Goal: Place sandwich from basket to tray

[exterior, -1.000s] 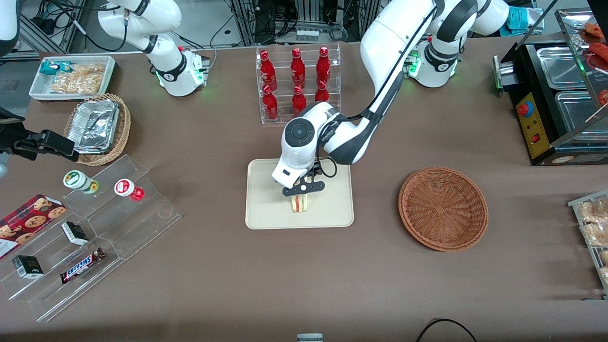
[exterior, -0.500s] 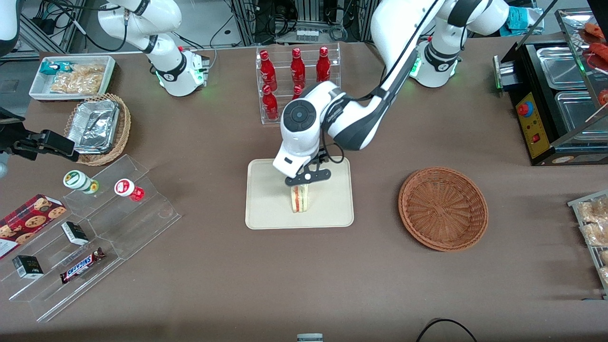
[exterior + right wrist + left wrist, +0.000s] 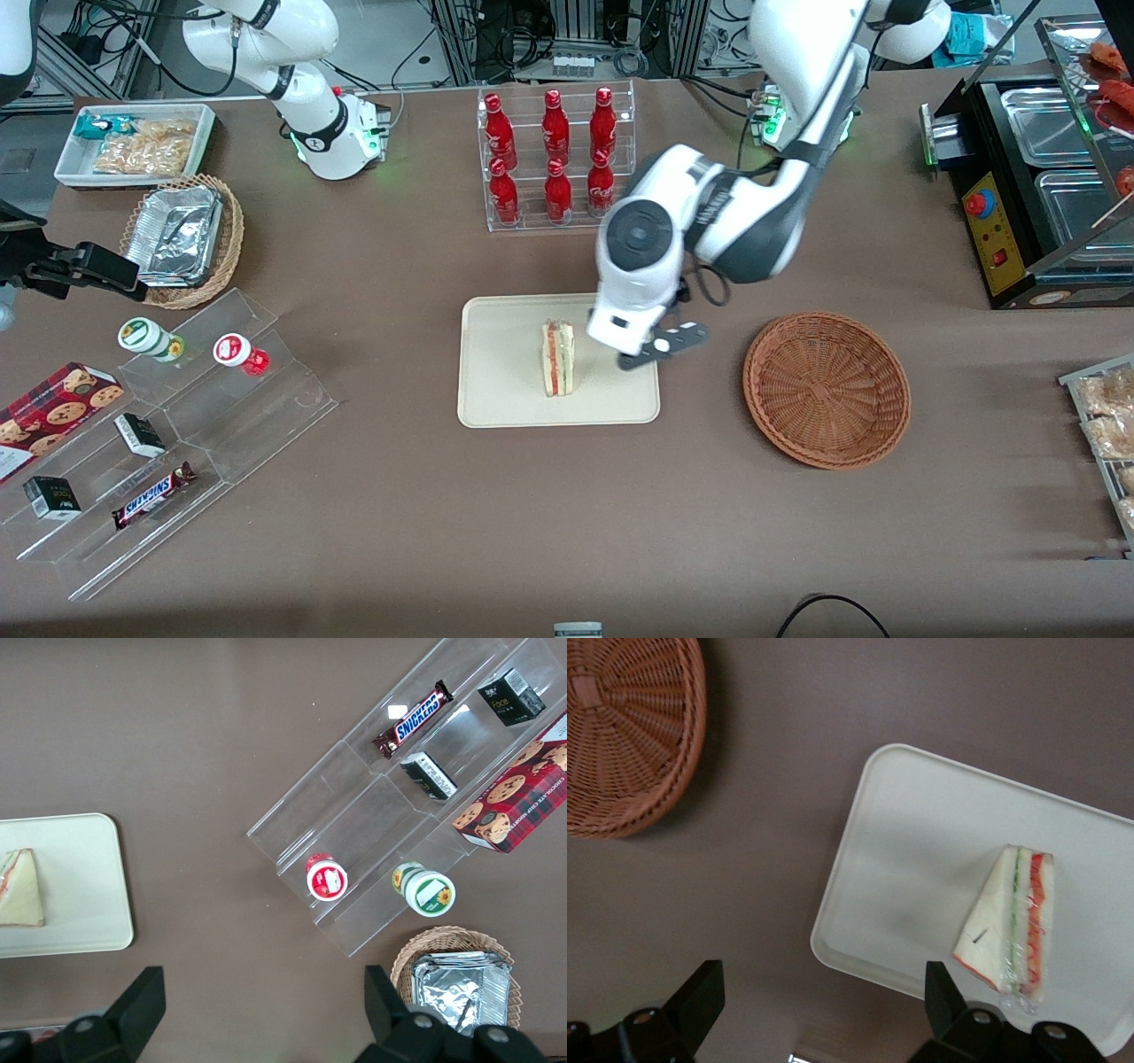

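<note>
The sandwich (image 3: 558, 359) stands on its edge on the cream tray (image 3: 500, 377), with its red and green filling facing up. It also shows in the left wrist view as the sandwich (image 3: 1010, 921) on the tray (image 3: 921, 850), and in the right wrist view as the sandwich (image 3: 19, 890) on the tray (image 3: 84, 895). My gripper (image 3: 663, 346) hangs open and empty above the tray's edge nearest the basket, apart from the sandwich. Its dark fingers (image 3: 700, 1001) straddle bare tabletop and the tray's corner. The reddish-brown basket (image 3: 826, 387) (image 3: 620, 735) holds nothing.
A clear rack of red bottles (image 3: 556, 155) stands farther from the front camera than the tray. Toward the parked arm's end are a stepped acrylic shelf (image 3: 177, 425) with snacks, a tan basket of foil trays (image 3: 182, 239) and a white bin (image 3: 133, 142). A black machine (image 3: 1036, 177) sits at the working arm's end.
The open gripper rose from the sandwich and moved off toward the basket. The sandwich stays standing on the tray.
</note>
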`<state>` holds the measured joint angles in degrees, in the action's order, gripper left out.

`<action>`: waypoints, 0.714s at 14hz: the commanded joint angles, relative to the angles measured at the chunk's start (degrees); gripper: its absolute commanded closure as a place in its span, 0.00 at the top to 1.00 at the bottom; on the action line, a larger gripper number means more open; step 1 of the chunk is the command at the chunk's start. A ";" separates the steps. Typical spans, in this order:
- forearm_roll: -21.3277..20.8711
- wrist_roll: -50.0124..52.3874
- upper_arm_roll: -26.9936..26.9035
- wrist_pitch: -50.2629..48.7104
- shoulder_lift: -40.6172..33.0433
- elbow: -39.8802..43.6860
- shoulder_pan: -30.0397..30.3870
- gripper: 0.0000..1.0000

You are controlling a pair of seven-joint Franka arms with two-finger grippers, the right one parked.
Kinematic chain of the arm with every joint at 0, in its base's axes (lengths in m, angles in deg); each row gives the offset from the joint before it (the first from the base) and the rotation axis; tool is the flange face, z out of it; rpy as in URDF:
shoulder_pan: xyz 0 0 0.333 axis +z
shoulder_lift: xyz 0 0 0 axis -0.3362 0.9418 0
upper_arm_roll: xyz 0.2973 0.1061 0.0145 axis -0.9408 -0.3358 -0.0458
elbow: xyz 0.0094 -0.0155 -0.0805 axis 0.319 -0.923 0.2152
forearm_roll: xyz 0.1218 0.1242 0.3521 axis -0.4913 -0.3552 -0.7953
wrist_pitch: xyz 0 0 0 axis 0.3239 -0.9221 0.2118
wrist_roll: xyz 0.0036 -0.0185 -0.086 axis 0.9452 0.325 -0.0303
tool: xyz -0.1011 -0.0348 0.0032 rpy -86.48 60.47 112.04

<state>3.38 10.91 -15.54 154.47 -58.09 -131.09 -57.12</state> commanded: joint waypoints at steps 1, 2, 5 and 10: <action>-0.31 -8.90 0.38 -0.14 -8.79 -10.54 4.76 1.00; -0.13 -12.34 0.38 -0.14 -11.42 -13.27 6.70 1.00; -0.04 -20.69 0.38 -0.32 -17.32 -19.34 11.54 1.00; -0.13 -32.91 0.29 -5.58 -23.39 -21.29 19.01 1.00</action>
<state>3.39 -17.45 -15.82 150.80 -77.71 -150.56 -41.00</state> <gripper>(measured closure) 0.000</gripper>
